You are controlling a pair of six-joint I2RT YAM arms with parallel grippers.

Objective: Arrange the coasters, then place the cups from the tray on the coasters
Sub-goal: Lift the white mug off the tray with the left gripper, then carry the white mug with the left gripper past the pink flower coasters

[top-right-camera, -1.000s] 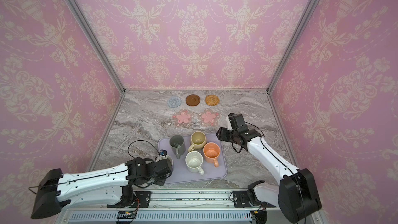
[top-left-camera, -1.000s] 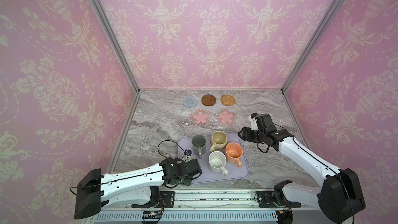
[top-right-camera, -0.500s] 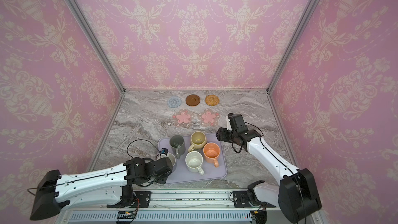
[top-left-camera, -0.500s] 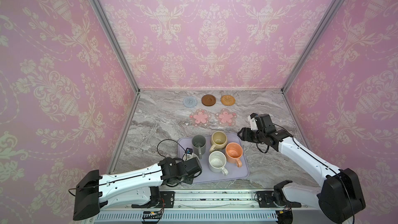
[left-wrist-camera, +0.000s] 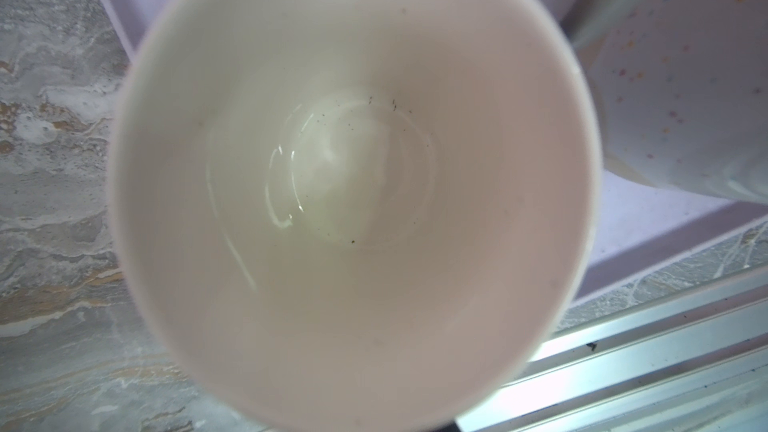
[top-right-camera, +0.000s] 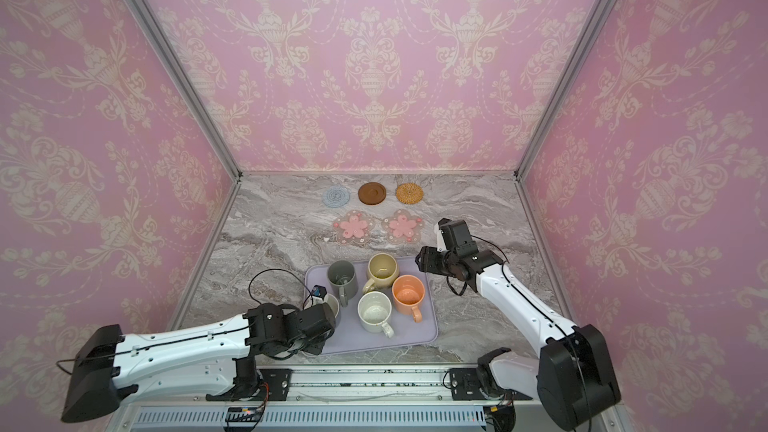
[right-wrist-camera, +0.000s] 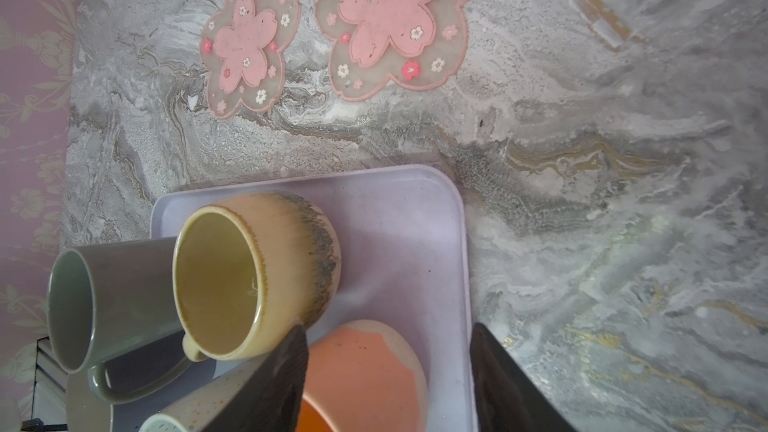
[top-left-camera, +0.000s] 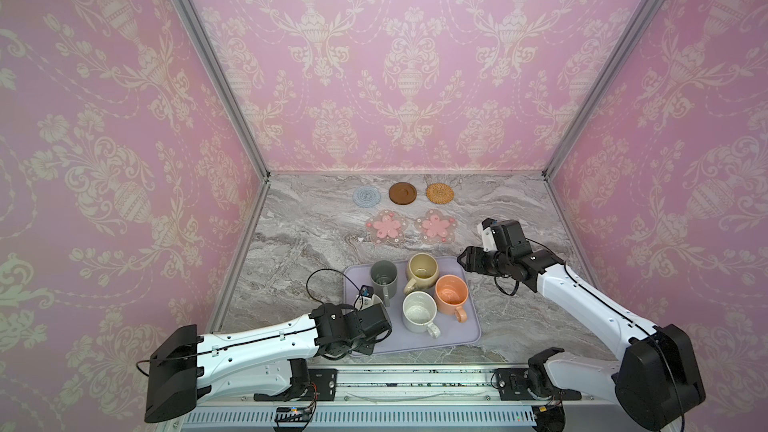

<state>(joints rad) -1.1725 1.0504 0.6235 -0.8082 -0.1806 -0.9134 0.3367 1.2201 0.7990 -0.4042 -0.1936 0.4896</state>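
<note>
Jaws of the left gripper [top-left-camera: 368,320] were nearly closed at the near-left corner of the flat lavender-grey rectangular tray [top-left-camera: 459,336], directly over the lavender ceramic cup with white interior [left-wrist-camera: 353,180]. Grip on that cup could not be confirmed. The right gripper [right-wrist-camera: 388,328] was spread empty by the far-right corner of the tray, beyond the orange-peach ceramic cup [right-wrist-camera: 361,371]. Two translucent pink flower-shaped coasters [top-left-camera: 385,226] were laid beyond the tray on the grey marble table [top-left-camera: 299,243].
</note>
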